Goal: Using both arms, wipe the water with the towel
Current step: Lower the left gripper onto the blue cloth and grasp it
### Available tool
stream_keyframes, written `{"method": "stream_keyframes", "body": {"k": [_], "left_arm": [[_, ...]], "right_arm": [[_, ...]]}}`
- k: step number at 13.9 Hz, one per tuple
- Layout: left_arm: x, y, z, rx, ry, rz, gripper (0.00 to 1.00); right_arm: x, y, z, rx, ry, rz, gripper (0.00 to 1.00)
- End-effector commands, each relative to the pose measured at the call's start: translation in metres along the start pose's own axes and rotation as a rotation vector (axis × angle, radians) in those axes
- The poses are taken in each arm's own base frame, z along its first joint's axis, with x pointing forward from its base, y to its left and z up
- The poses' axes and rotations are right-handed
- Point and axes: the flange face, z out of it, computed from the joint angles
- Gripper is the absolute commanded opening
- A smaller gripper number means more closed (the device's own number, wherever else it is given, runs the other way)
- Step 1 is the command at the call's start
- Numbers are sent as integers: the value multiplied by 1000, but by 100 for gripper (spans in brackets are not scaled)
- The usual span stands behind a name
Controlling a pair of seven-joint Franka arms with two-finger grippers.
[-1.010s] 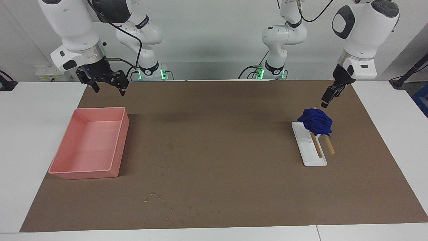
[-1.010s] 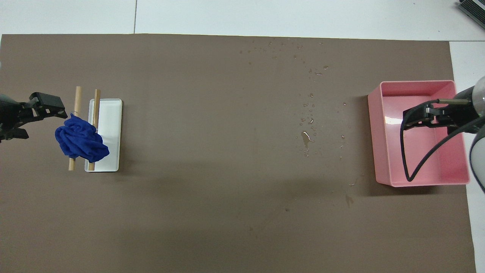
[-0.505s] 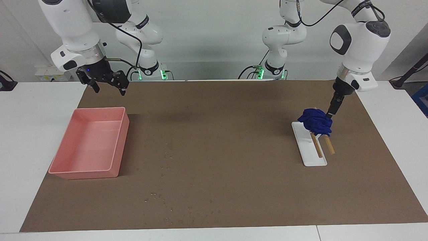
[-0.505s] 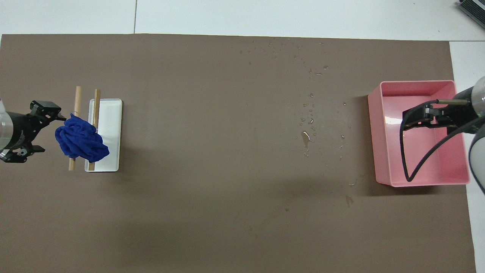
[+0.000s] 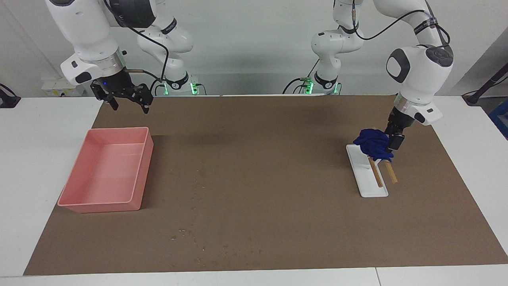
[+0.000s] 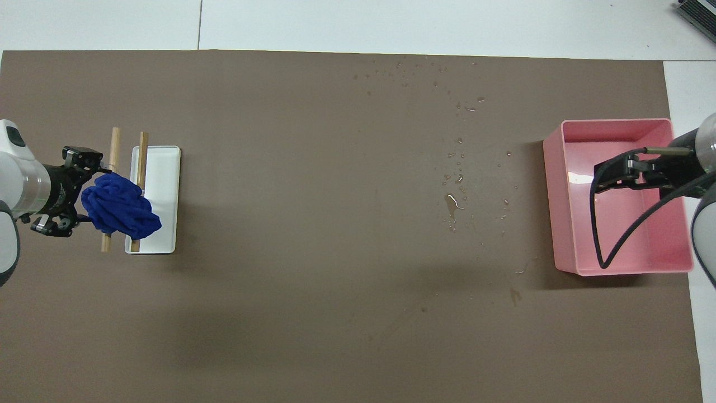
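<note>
The towel (image 5: 374, 143) sits bunched in a deep-blue heap on two wooden rods (image 5: 381, 171), one lying along a white tray (image 5: 363, 180) and the other beside it, toward the left arm's end of the brown surface (image 5: 262, 171). It's a crumpled ball, so there's no clear long axis; from overhead it looks slightly stretched along the rods, one loose corner drooping onto the tray toward the robots.

The left pincer (image 6: 75, 190) is right at the cloth, its fingers spread wide and flanking the edge of the bundle that faces away from the tray. Nothing is gripped yet; the jaws stand open.

My read: this is the grasp. To do it well, the pincer should push in enough to catch several folds at once, not just one outer flap, then close firmly and lift straight up so the rods don't roll away. A shallow bite would likely let the cloth unfurl and drag.

The water (image 6: 456, 184) lies well apart, a scatter of small drops in mid-surface, running away from the robots and nearer the pink bin (image 6: 565, 196) than the towel.

The right pincer (image 5: 127, 101) waits, hanging high over the pink bin, fingers apart and holding nothing.
</note>
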Motion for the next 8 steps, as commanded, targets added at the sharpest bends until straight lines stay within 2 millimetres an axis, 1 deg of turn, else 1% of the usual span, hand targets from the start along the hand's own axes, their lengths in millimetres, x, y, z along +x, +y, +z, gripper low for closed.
{"method": "stream_keyframes", "body": {"k": [1,2,3,6,8], "left_arm": [[-2,2,7,-12,-3,-40,100],[-2,2,13,-1,-9,-46,100],[-1,2,16,3,-11,-53,100],[-1,2,19,10,-13,-52,100],[-6,3,21,13,-15,-41,85]], "right_arm": [[-9,3,1,-1,-8,12,100],[-9,4,1,-1,-8,12,100],[-9,3,1,-1,-8,10,100],[-9,3,1,-1,-8,10,100],[-10,3,0,-1,-6,10,100]]}}
